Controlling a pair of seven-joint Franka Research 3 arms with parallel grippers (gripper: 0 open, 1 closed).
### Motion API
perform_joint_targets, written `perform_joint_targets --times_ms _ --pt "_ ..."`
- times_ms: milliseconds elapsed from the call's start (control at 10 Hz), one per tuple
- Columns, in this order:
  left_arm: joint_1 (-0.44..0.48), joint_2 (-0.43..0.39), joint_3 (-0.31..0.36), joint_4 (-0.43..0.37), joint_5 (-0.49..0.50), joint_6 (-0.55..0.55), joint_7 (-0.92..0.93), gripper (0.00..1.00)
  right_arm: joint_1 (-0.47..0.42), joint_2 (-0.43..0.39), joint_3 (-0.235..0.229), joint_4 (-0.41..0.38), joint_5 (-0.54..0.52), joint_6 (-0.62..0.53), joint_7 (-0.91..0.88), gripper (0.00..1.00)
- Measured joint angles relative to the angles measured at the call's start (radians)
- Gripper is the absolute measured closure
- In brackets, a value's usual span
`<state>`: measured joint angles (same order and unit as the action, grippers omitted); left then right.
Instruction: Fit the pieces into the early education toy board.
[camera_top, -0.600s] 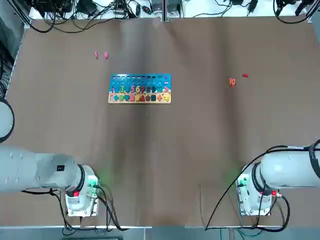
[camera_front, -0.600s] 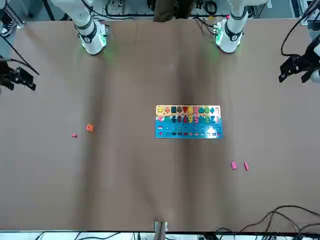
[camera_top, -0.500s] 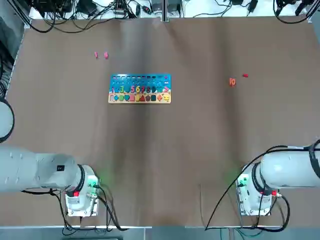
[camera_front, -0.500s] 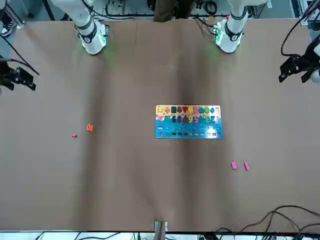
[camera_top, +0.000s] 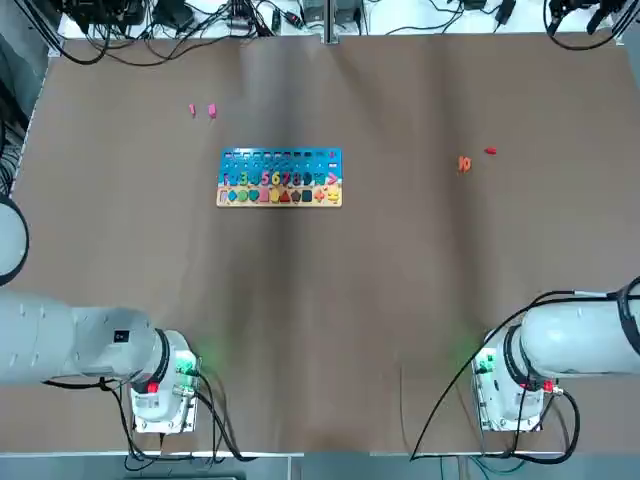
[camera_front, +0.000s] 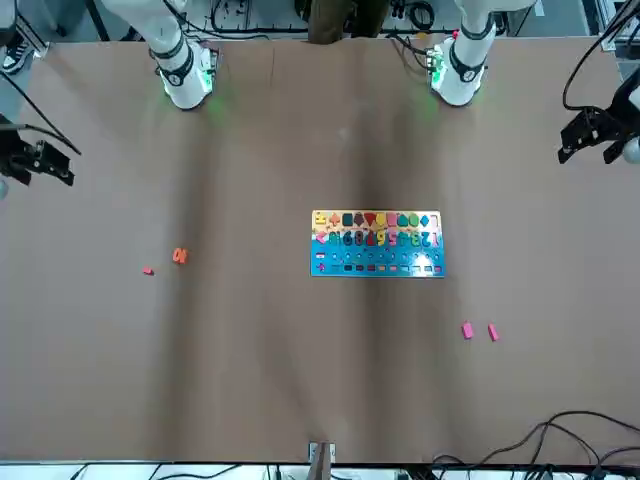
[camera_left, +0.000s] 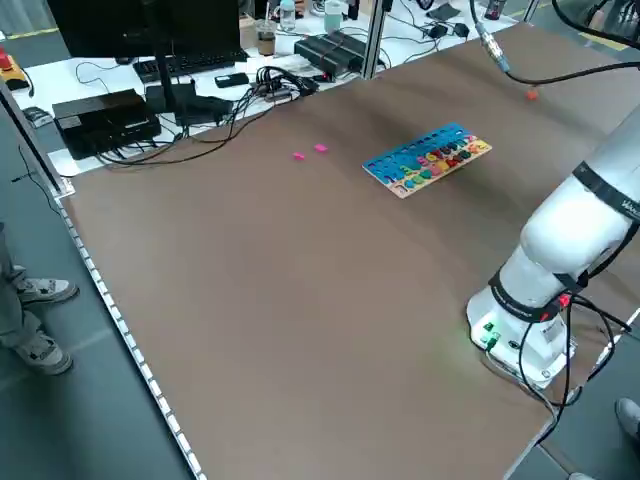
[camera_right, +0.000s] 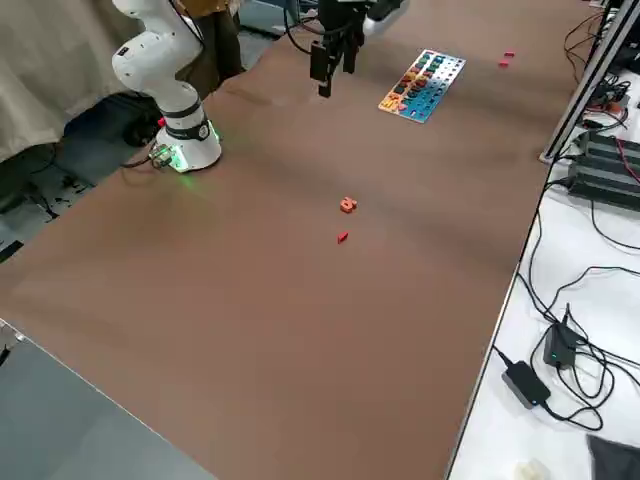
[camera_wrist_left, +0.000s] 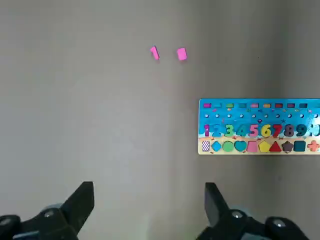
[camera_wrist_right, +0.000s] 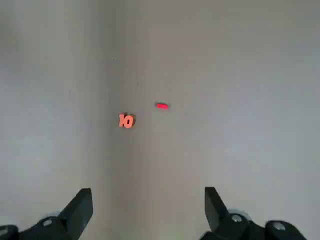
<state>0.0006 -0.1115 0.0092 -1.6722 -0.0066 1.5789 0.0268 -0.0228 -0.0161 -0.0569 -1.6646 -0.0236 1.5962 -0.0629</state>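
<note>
Left of the toy board (camera_top: 280, 178) and farther from the robot, 2 pink pieces (camera_top: 202, 110) lie flat on the worktop (camera_top: 330, 290); 2 orange-red pieces (camera_top: 475, 159) sit well right of it. They look light, stiff and thin, so pinch them by opposite edges. The left gripper (camera_wrist_left: 149, 207) and right gripper (camera_wrist_right: 148, 210) hang with jaws wide open, empty.

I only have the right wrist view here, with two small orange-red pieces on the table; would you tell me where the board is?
Observer: The early education toy board lies on the left arm's half of the table, well clear of your orange-red pieces.
Operator: Are there more loose pieces?
Observer: Yes, two pink pieces lie side by side beyond the board's far left corner.
Operator: Is the left gripper busy with them?
Observer: No, the left gripper hangs open high over the table, holding nothing.
Operator: And mine?
Observer: The right gripper is open and empty too.
</note>
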Motion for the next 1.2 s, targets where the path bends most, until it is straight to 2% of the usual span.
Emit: perform_joint_targets --times_ms 200,400,500,600,700,900,1000,1200 --pt "0.001 0.006 0.001 -0.001 0.000 -0.026 -0.005 0.02 0.000 0.030 0.000 -0.038 0.000 0.066 -0.001 0.01" --pt "0.001 0.025 0.003 -0.005 0.000 -0.033 -0.004 0.08 0.000 0.057 0.000 -0.115 0.002 0.179 -0.001 0.03" --pt "0.001 0.031 0.003 -0.012 0.000 -0.038 -0.004 0.26 0.000 0.066 0.001 -0.171 0.018 0.254 -0.001 0.03" --pt "0.002 0.034 0.003 -0.018 0.000 -0.062 -0.003 0.37 0.001 0.072 0.002 -0.231 0.048 0.324 -0.001 0.03" --pt "0.005 0.033 0.005 -0.020 0.000 -0.080 0.009 0.33 0.001 0.078 0.002 -0.283 0.083 0.375 0.000 0.04" --pt "0.010 0.034 0.008 -0.028 0.000 -0.075 0.030 0.06 0.002 0.095 0.003 -0.349 0.135 0.442 0.000 0.05" --pt "0.011 0.035 0.008 -0.030 0.000 -0.074 0.031 0.00 0.006 0.115 0.003 -0.376 0.141 0.488 0.002 0.05" --pt "0.011 0.036 0.008 -0.032 0.000 -0.074 0.031 0.00 0.027 0.170 0.004 -0.407 0.142 0.567 0.032 0.05"
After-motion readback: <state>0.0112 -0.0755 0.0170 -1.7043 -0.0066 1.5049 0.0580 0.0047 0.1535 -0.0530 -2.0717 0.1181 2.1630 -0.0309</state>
